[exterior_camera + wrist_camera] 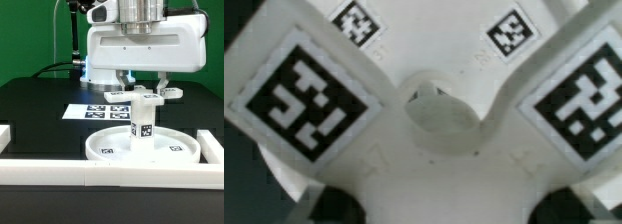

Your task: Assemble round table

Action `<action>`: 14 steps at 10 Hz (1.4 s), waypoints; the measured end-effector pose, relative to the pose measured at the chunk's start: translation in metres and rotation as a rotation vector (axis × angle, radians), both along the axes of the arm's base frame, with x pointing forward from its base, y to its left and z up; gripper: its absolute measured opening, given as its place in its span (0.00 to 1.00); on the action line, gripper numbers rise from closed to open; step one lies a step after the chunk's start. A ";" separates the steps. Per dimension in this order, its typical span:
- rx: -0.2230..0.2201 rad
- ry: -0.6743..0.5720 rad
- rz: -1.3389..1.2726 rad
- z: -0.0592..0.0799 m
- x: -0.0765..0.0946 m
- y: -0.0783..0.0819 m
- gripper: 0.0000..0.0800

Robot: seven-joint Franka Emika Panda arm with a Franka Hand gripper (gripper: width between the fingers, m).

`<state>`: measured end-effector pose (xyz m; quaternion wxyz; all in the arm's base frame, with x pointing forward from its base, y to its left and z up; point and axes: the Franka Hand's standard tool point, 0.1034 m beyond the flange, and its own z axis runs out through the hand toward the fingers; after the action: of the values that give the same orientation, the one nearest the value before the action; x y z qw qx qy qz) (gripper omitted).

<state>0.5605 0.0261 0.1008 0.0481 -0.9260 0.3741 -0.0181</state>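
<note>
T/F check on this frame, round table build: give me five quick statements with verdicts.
1. The leg stands upright on the round disc. True.
2. The gripper is down at the top of the leg. True.
3. The round disc lies on the marker board. False: the disc lies on the black table, nearer the white border rail than the board is.
4. The leg lies flat on the table beside the disc. False: it is upright, within the disc's rim.
5. In the wrist view, tagged white faces fill most of the picture. True.
</note>
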 end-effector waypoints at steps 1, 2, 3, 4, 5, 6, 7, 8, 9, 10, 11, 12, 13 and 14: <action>0.008 0.006 -0.098 0.000 0.000 0.001 0.56; 0.020 0.008 -0.180 0.000 0.000 0.002 0.56; 0.039 0.011 -0.296 -0.001 0.000 0.002 0.56; 0.055 0.012 -0.384 -0.001 -0.001 0.003 0.56; 0.068 0.021 -0.481 -0.001 -0.001 0.005 0.56; 0.087 0.034 -0.602 -0.001 -0.002 0.008 0.56; 0.094 0.040 -0.661 -0.001 -0.002 0.010 0.56; 0.100 0.044 -0.697 -0.001 -0.002 0.010 0.56; 0.107 0.051 -0.766 -0.001 -0.001 0.010 0.56; 0.114 0.056 -0.814 -0.001 -0.001 0.010 0.56; 0.116 0.058 -0.829 -0.001 -0.001 0.010 0.56; 0.126 0.066 -0.903 -0.001 -0.001 0.009 0.56; 0.137 0.072 -0.964 -0.001 -0.001 0.009 0.56; 0.153 0.070 -1.018 -0.001 0.000 0.008 0.56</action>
<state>0.5603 0.0344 0.0999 0.0880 -0.6203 0.7792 0.0192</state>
